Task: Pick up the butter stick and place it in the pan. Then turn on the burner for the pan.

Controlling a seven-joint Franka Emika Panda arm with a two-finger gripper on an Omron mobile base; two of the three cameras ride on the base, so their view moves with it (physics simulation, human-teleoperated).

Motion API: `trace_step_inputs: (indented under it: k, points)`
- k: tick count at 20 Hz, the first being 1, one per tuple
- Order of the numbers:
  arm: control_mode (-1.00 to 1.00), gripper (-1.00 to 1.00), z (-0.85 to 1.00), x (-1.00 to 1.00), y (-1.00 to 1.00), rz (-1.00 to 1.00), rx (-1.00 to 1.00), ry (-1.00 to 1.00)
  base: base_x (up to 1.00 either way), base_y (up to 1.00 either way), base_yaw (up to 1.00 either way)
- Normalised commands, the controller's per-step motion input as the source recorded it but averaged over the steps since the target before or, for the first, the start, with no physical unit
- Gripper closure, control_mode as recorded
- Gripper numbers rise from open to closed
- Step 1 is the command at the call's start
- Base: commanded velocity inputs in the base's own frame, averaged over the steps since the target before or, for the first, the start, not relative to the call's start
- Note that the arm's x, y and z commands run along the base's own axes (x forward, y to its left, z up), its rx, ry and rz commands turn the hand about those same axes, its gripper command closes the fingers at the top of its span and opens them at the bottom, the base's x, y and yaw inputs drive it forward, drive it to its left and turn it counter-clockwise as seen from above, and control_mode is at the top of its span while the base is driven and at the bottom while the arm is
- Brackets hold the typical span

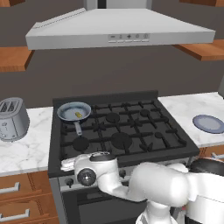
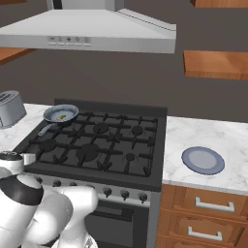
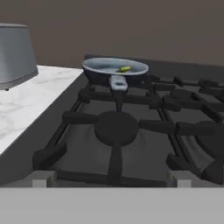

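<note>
white marble counter (image 1: 26,151) flanks a black gas stove (image 1: 120,131) on both sides, under a grey range hood (image 1: 118,30) against a dark wall. the pan (image 1: 73,112) sits on the stove's rear left burner, its handle pointing toward the front edge. the butter stick (image 1: 78,115) lies inside the pan's bowl, a small yellow piece on the blue-grey floor; it is also seen from the hand view (image 3: 124,69) and the right base view (image 2: 61,116). a silver toaster (image 1: 12,119) stands on the counter left of the stove. a blue-grey plate (image 1: 209,124) rests on the counter to the right. the arm bends low before the stove's front left corner, near the row of knobs (image 2: 124,194). the gripper (image 1: 70,165) sits at that front edge, and i cannot tell whether its jaws are spread or closed.
</note>
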Motion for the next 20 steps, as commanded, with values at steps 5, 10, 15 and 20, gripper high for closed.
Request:
trace_step_inputs:
  k: [5,10,15,20]
  points:
    - [-1.00,-1.00,-0.27,-0.74,-0.08,-0.02,0.00,-0.11,0.00,0.00,0.00]
    - [-1.00,-1.00,-0.22,-0.43,-0.10,0.00,0.00,-0.15,0.00,0.00,0.00]
    - [-1.00,-1.00,-0.08,-0.04,-0.02,0.00,0.00,-0.11,0.00,0.00,0.00]
    - [-1.00,-1.00,-0.08,0.00,-0.02,0.00,0.00,-0.06,0.00,0.00,0.00]
